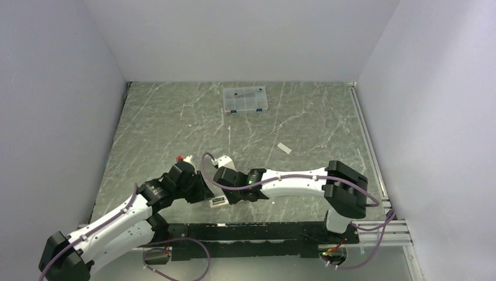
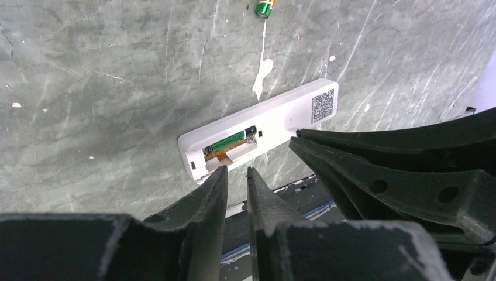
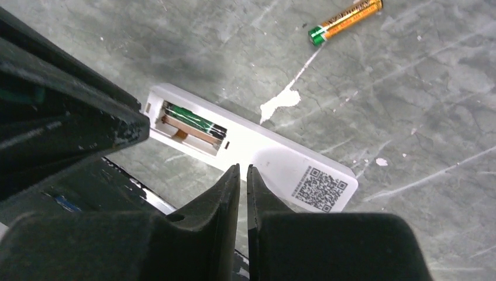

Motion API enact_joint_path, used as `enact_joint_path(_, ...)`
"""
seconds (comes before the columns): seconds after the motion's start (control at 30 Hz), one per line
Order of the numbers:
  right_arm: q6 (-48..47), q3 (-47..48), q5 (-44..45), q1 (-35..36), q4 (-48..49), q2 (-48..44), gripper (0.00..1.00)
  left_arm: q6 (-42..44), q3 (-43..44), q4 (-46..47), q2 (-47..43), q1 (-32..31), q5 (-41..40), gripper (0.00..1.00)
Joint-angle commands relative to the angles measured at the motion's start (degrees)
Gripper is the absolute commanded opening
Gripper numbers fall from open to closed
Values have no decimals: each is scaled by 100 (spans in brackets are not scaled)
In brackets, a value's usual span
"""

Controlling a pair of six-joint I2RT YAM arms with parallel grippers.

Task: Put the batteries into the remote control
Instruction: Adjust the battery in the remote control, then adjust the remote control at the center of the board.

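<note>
While one battery (image 2: 229, 142) sits in the open compartment of the remote control (image 2: 281, 117), the loose battery (image 3: 345, 21) lies beyond the remote; left hand (image 2: 237, 171) and right hand (image 3: 243, 168) hover beside the remote, barely apart, empty. Next: reach out and pick up that loose battery

A robot lab booth: bare white walls (image 1: 245, 35) boxing a grey marbled table (image 1: 169, 123).

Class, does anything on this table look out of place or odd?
Yes: a loose battery lies on the table, away from the remote, whose open compartment holds one fitted battery beside a slot that looks unfilled.
</note>
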Motion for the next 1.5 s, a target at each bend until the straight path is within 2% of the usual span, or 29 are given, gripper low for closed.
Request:
enact_joint_path(0.0,192,-315,-34,-46,313,-410,12,306,343,12,321,-20,-146,25)
enact_joint_path(0.33,468,-1316,-395,-105,782,-1020,12,814,600,720,1439,39,-78,26)
enact_joint_path(0.67,695,-1856,-485,-122,1022,-1254,9,1041,588,1207,2183,337,284,18)
enact_joint_path(1.03,802,-1777,-320,-325,1100,-981,8,1002,472,1369,2466,349,693,10)
enact_joint_path(1.47,331,-1186,-391,-571,1058,-402,7,764,111,1416,2130,348,919,5)
